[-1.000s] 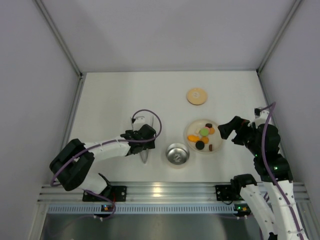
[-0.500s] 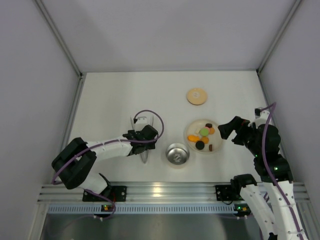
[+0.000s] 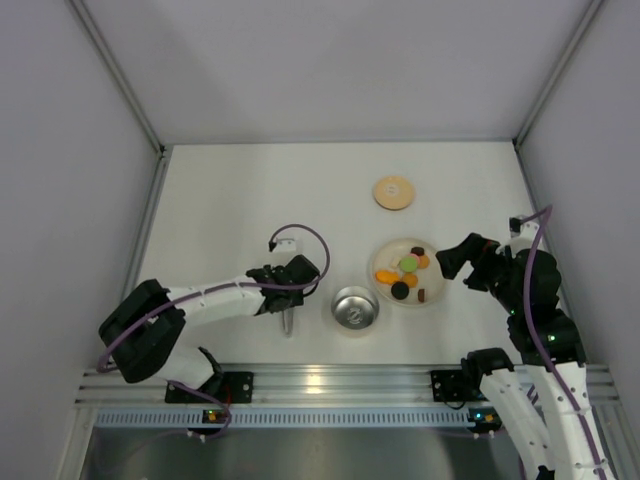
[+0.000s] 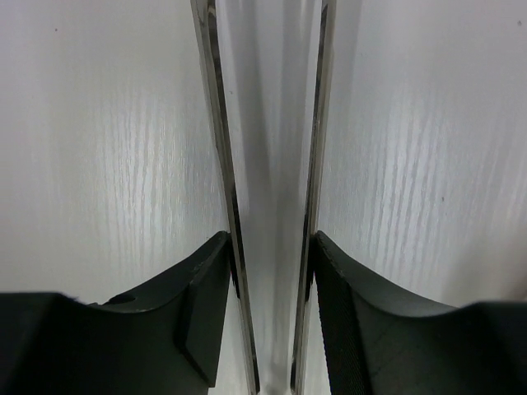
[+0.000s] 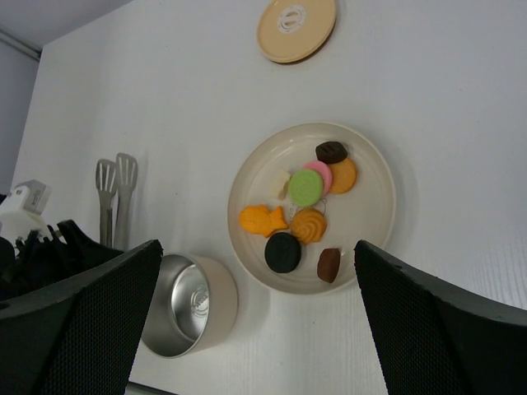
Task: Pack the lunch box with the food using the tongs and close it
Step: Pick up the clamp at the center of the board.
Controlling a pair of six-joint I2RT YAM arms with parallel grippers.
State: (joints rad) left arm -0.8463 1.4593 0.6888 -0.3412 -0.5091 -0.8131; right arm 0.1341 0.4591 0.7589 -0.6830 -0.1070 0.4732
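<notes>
The slim metal tongs [image 4: 216, 123] lie flat on the white table, and my left gripper [image 4: 270, 247] is shut on them, one pad against the outer side of each arm. From above, my left gripper [image 3: 288, 280] covers most of the tongs [image 3: 287, 322]. The open steel lunch box [image 3: 355, 308] stands just right of them, also seen as the lunch box [image 5: 185, 306] in the right wrist view. Its wooden lid [image 3: 393, 192] lies further back. The food [image 5: 305, 188] sits on a cream plate [image 5: 383, 197]. My right gripper [image 5: 257, 243] hangs open above the plate.
The plate [image 3: 384, 252] is right of the lunch box, with my right gripper [image 3: 450, 262] at its right rim. Grey walls close the table in on three sides. A metal rail runs along the near edge.
My left gripper's jaws have closed in onto the tongs' arms and the wrist has shifted slightly toward the near edge. The right arm has not moved.
</notes>
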